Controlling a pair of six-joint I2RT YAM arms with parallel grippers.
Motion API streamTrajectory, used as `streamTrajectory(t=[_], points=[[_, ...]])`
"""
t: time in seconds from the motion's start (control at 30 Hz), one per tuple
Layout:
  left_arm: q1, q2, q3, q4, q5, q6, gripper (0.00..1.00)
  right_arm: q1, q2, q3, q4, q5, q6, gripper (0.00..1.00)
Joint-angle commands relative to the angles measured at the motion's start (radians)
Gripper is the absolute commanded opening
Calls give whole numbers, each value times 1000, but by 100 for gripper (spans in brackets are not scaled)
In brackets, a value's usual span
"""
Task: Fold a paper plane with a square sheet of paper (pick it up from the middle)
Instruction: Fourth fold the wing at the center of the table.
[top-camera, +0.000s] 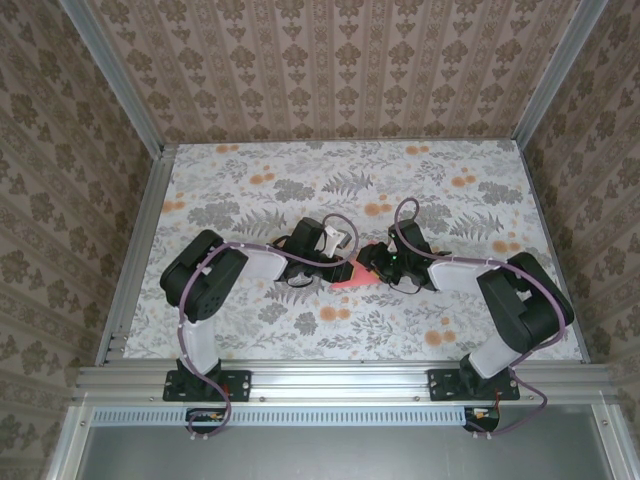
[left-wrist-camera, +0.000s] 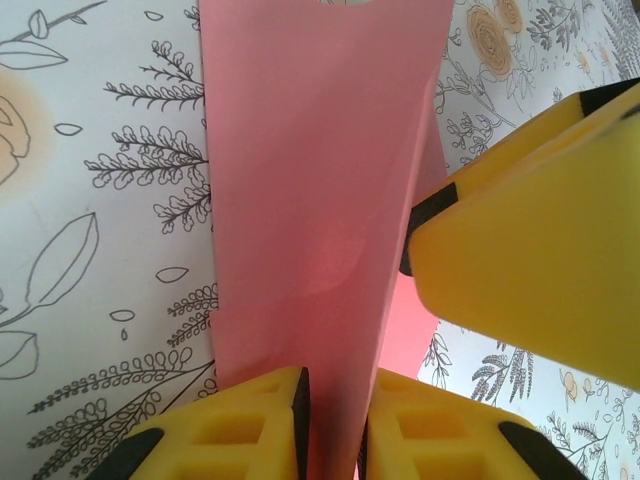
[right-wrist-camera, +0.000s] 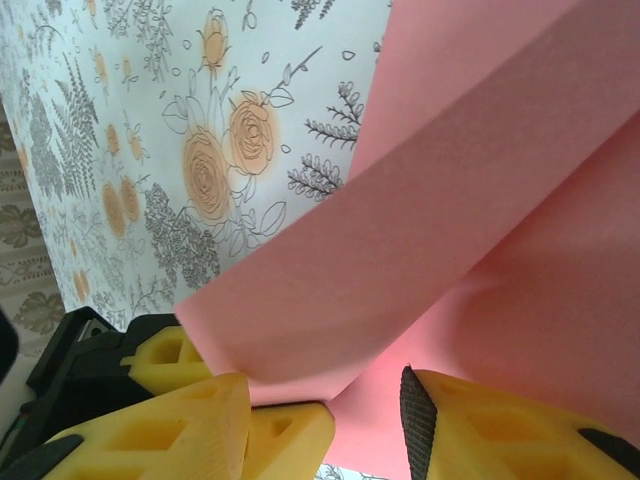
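One salmon-pink paper (top-camera: 350, 278) sits near the middle of the floral table (top-camera: 300, 170), slightly to the near side, between two arms that reach in from the left and the right. It is already creased, and overlapping layers of it rise off the table.

The left gripper (top-camera: 343, 263) has its two yellow fingers nearly together, with the paper (left-wrist-camera: 310, 200) pinched edge-on in the narrow slot between them (left-wrist-camera: 335, 432). A third yellow finger (left-wrist-camera: 530, 260), from the right gripper (top-camera: 374, 262), presses its black pad against the paper's right edge.

In the right wrist view, a folded corner of the paper (right-wrist-camera: 480, 200) dips between that gripper's (right-wrist-camera: 325, 430) two fingers, which stand partly apart. I cannot tell whether they actually clamp it. Both fingers of the left gripper (right-wrist-camera: 165, 350) show just beside them.
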Motion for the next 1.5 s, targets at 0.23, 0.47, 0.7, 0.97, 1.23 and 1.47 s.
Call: streamTrajectory(t=[0.23,0.47,0.7,0.97,1.23,1.47], points=[[9,-15,17,-37,13,-49,33,3,62,49,-93,62,3,46],[14,-139,-32,-84,-108,-57,43,0,73,83,-203,103,-34,46],[25,-167,-38,-152,-180,-153,44,-3,97,96,-222,93,-57,47],[23,-138,32,-291,-211,-214,41,-2,130,142,-345,122,-75,46],[24,-164,40,-272,-205,-197,31,-3,158,176,-443,154,-119,41],[25,-131,49,-210,-140,-221,29,-1,188,191,-517,186,-126,38]])
